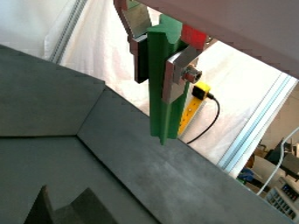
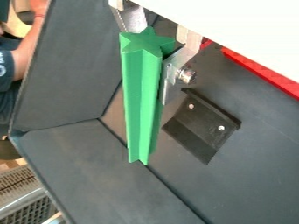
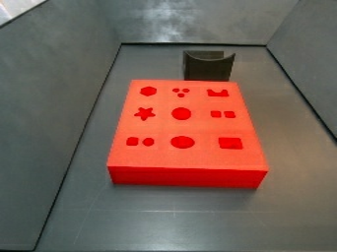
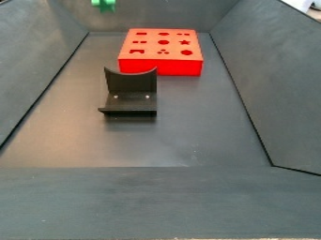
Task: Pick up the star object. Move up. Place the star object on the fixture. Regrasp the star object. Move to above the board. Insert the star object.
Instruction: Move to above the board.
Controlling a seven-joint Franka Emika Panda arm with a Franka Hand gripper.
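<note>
gripper (image 1: 160, 58) | two flat silver plate fingers (image 2: 179, 73) | dark pads (image 1: 140, 58) on inner faces | screw heads in the plate (image 1: 191, 75) | pale housing above, seen in both wrist views

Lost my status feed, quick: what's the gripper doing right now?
Gripper: shut on the star object, holding it near its top end, raised above the floor, rod hanging down.

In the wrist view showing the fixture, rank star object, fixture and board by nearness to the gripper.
1. Star object: clamped in the gripper, hanging down.
2. Fixture: on the floor, well below the star object.
3. Board: likely farthest, only a corner showing.
</note>
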